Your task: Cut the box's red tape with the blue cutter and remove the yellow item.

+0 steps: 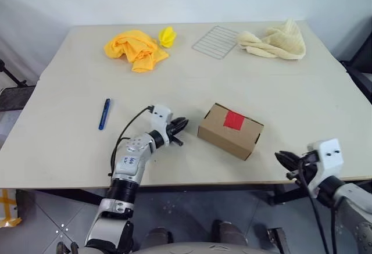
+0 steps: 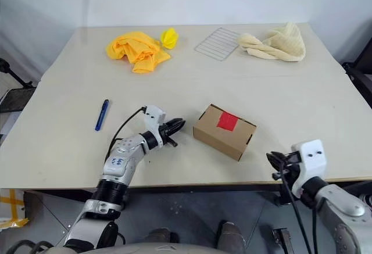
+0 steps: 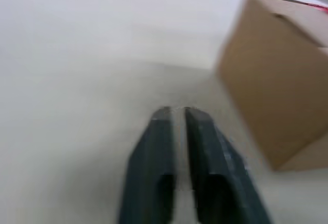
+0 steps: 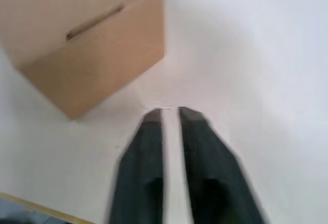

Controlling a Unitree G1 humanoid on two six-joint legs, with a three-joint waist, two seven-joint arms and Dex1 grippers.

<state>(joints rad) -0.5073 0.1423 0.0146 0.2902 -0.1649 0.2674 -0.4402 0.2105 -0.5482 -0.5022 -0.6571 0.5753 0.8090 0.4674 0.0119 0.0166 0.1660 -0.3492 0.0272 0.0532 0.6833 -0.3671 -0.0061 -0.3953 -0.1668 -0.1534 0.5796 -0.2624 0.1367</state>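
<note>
The left gripper (image 1: 179, 127) is seen just left of the box (image 1: 230, 131), fingers slightly apart, nothing held, not touching the box. The right gripper (image 1: 285, 160) is seen near the box's right end, at the table (image 1: 70, 149) front edge, fingers parted a little, empty. The red tape (image 1: 233, 120) is seen on the box top. The blue cutter (image 1: 104, 114) is lying well left of the box. A yellow item (image 1: 167, 36) is seen far behind the box, beside an orange cloth (image 1: 135, 49).

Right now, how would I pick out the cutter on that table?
Start at the table and find the box near its front edge. The cutter lies apart to the left, beyond the left gripper: a slim blue pen-like stick, the one blue thing there.
</note>
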